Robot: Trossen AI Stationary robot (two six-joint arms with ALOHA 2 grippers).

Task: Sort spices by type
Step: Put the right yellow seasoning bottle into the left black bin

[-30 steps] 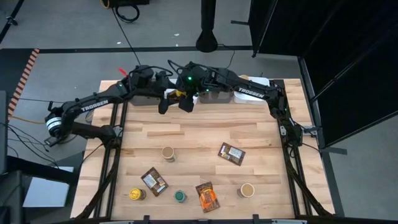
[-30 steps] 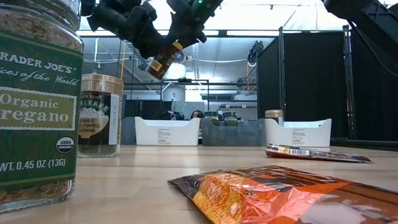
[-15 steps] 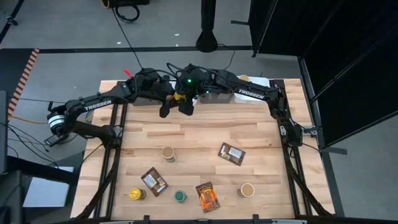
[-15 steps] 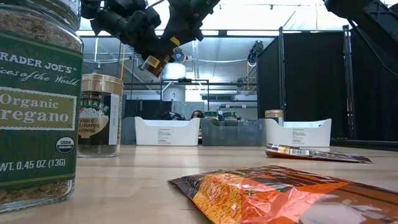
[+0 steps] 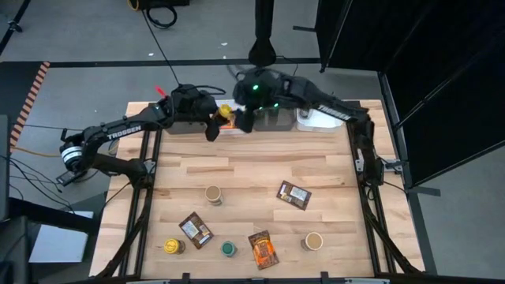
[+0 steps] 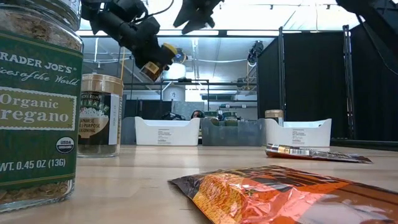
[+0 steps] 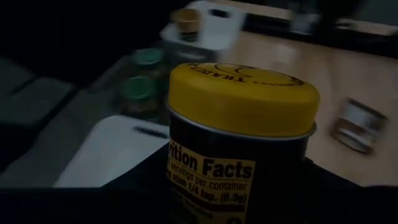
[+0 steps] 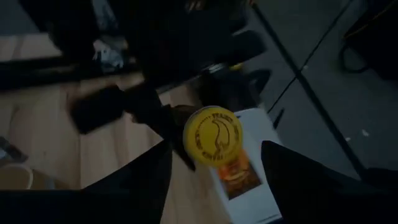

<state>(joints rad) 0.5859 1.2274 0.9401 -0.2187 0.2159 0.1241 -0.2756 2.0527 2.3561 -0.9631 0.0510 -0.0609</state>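
My left gripper (image 5: 215,124) is shut on a small dark jar with a yellow lid (image 5: 224,115), high above the table's far edge (image 6: 155,61). The jar hangs over a white bin (image 8: 249,199) that holds an orange packet (image 8: 235,174). My right gripper (image 5: 246,119) is open just to the right of the jar and higher up (image 6: 194,12). It touches nothing. Its wrist view looks down on the yellow lid (image 8: 212,135) between its spread fingers (image 8: 144,180). My left gripper pinches the jar between its two fingers by the dark labelled body (image 7: 214,180), below the yellow lid (image 7: 242,93). It comes from the table's left. The jar is lifted clear and tilted, lid end up and away from the gripper (image 6: 168,50).
A dark bin (image 5: 272,120) and a second white bin (image 5: 319,120) stand along the far edge. Green-lidded jars (image 7: 140,87) sit in the dark bin. On the near half lie two tan-lidded jars (image 5: 212,193) (image 5: 314,241), a yellow-lidded jar (image 5: 173,247), a green-lidded jar (image 5: 228,249) and three packets (image 5: 293,195) (image 5: 195,229) (image 5: 263,249).
The right gripper held the jar up high, and the left gripper closed on it from the left. The right gripper then opened, let go and drew away upward and to the right. The jar stays aloft in the left gripper.
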